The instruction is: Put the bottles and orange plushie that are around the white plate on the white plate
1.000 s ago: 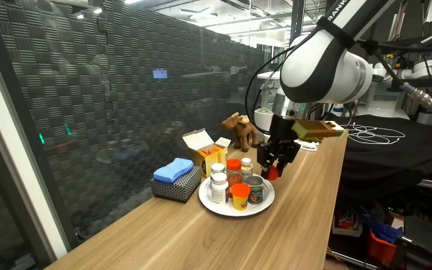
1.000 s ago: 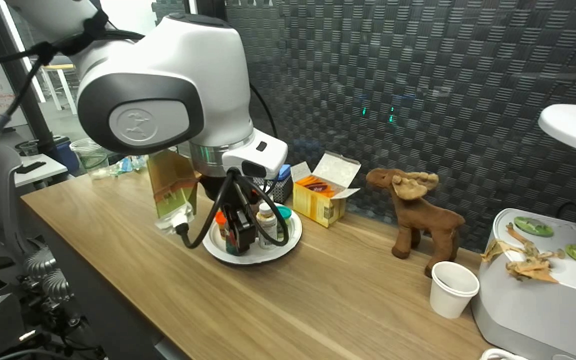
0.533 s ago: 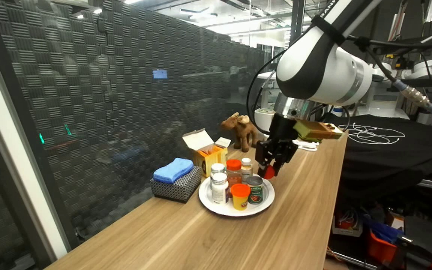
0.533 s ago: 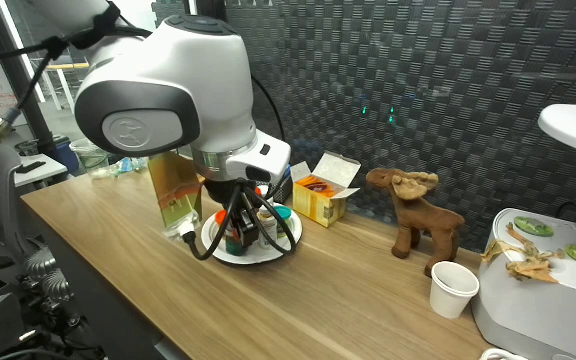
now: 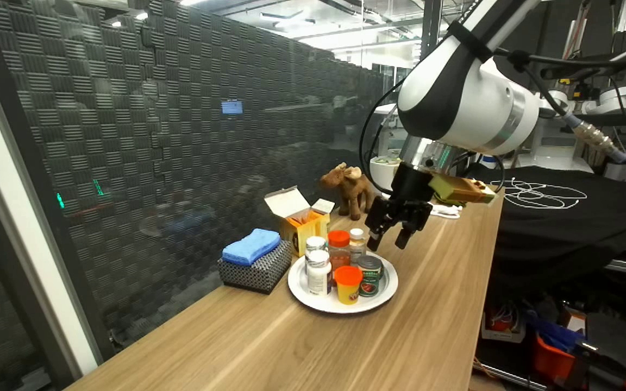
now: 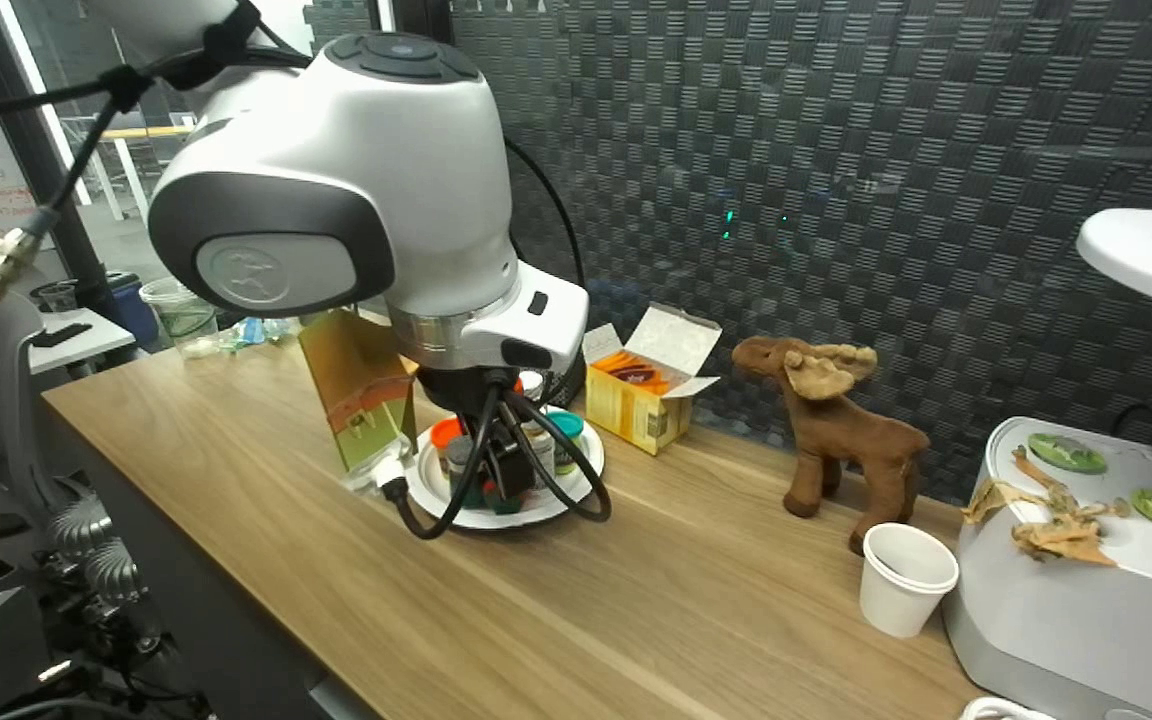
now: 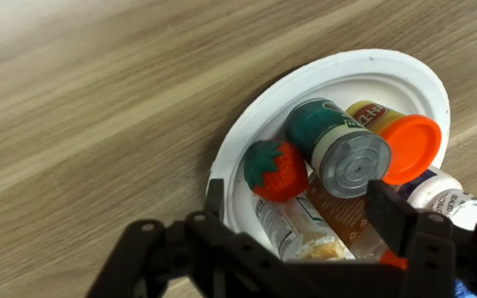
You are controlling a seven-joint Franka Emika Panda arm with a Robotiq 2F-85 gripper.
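Hovering above the edge of the white plate [image 7: 346,64], the gripper [image 5: 387,244] has its fingers [image 7: 389,217] spread wide apart, with nothing held between them. On the plate, just inside the rim, sits the strawberry toy [image 7: 282,171]: a small, rounded, orange-red lump with a crown of pointed dark green leaves. The plate also bears a white bottle [image 5: 319,279] with a purple patch on its label, a second bottle [image 5: 315,244] mostly hidden behind it, a red-capped jar [image 5: 339,255], a third bottle [image 5: 357,247] with a white cap, and a teal-topped jar [image 6: 566,425].

A green can [image 7: 325,136] with a grey lid stands on the plate right beside the toy; whether the two touch is hard to tell. Next to the can on the plate is a yellow tub [image 7: 404,140] with a bright orange lid.

Near the plate stand an open yellow carton [image 6: 636,410] of orange packets [image 6: 633,372] and a patterned box [image 5: 258,271] topped by a blue cloth [image 5: 251,247]. A brown toy moose [image 6: 851,435] is farther from the plate, and some paper cups [image 6: 906,590] are farther out than that. In an exterior view, the robot arm [image 6: 416,180] and its looping black cables [image 6: 401,503] block part of the plate and its load.
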